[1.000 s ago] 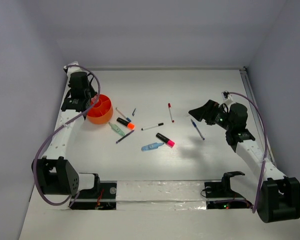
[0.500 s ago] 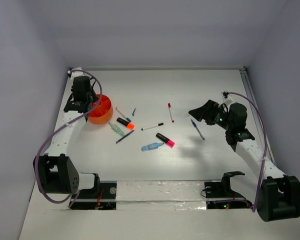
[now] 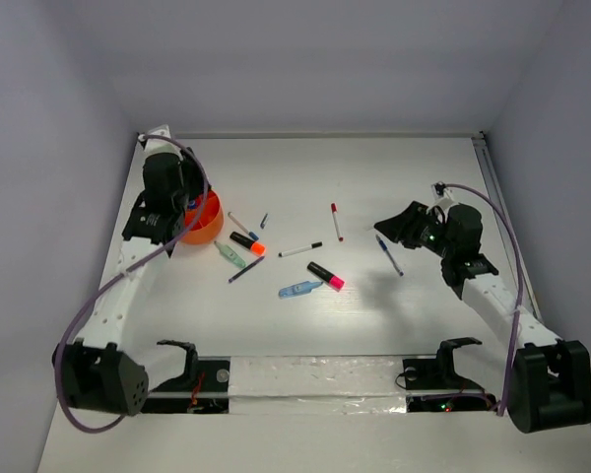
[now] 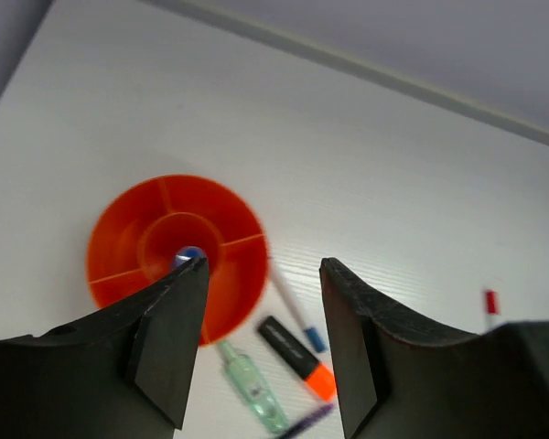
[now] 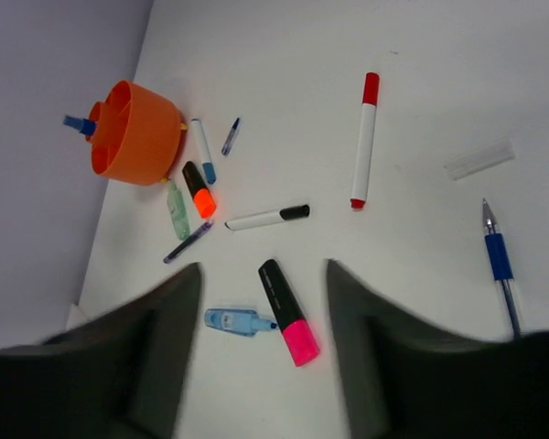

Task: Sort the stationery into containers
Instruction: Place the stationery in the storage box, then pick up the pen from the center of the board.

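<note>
Left pincer [image 4: 263, 265]: jaws half open with nothing between them, hanging over the rim of the cup.
Orange cup [image 4: 128, 247]: round, with inner dividers, standing on the white tabletop [image 4: 393, 183]. In the left wrist view it lies under the tip of the finger on that view's left.
Blue-capped piece [image 4: 189, 255]: in the cup's middle compartment, right at that same fingertip. It is seen end-on, so its long axis runs up toward the pincer.
White pen with blue cap [image 4: 295, 306]: under the left pincer's gap, one end at the cup's rim. Its long axis slants away from the cup, cap outward.
Orange-capped highlighter [image 4: 297, 357]: just beside that pen and parallel to it, cap pointing the same way.
Green marker [image 4: 252, 389]: also under the gap, roughly parallel to the two above.
Right pincer [image 5: 263, 274]: jaws half open and empty, well apart from the cup.
Pink-capped highlighter [image 5: 288, 311]: under the right pincer's gap. Its black end points toward the fingertips and its cap back toward the wrist.
Light blue marker [image 5: 238, 321]: just beside the pink one, lying crosswise with its narrow end toward it.
Black-capped white pen [image 5: 267, 217]: beyond the fingertips, crosswise.
Red-capped white pen [image 5: 362, 139]: farther ahead, long axis running away from the pincer, cap at the far end.
Blue pen [image 5: 499, 265]: outside the finger on the view's right, tip pointing away.
</note>
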`<state>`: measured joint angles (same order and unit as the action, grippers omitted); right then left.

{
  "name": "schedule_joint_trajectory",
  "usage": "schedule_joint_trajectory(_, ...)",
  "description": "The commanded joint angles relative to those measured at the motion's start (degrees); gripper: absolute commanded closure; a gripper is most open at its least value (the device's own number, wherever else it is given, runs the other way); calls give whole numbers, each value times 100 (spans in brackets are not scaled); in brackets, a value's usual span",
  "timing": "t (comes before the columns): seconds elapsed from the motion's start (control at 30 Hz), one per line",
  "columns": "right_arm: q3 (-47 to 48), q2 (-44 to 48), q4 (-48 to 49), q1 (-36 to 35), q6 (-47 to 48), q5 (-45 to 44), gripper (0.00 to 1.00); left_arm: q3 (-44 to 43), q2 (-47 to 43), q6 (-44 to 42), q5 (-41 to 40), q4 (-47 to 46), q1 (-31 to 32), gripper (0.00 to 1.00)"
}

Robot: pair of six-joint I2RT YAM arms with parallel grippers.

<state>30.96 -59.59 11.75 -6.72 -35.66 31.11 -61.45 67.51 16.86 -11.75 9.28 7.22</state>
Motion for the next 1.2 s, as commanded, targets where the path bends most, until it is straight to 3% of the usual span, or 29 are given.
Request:
schedule_joint_trajectory(0.0,24,-105,381,-206,68,-9,64,167,-632,133,331,-321,620,51)
schedule_joint_trajectory(0.07,182,-263,232,-373,252,0,77,492,-1036,291,401,-383,1096,52)
schedule_joint_trajectory(0.13,340,-386,100,-889,654,-35,76,704,-1483,396,603,-383,1272,52)
schedule_joint_trajectory(0.23,814,-728,-348,-1636,1269,-430,72,1003,-2168,502,954,-190,1387,51)
schedule_joint_trajectory(0.33,1253,-1325,-542,-1911,1526,-291,65,1100,-2923,318,1131,56,1387,43)
schedule_joint_trajectory(0.47,2132,-2221,-1068,-2596,1782,-588,54,1065,-3629,142,1148,206,1387,25)
schedule_joint_trajectory(0.6,3431,-3302,-1550,-3518,2001,-913,45,1056,-4034,45,1148,162,1387,16)
schedule_joint_trajectory(0.87,7427,-6253,-3563,-4047,2915,-1519,41,1214,-4640,-218,1499,215,1387,1)
schedule_joint_trajectory(1.0,8764,-7186,-4012,-4188,3056,-1793,40,1433,-4931,-192,1553,-39,1387,1)
schedule_joint_trajectory(1.17,9787,-7961,-4128,-4320,3065,-2100,40,1636,-5230,-236,1272,-251,1387,1)
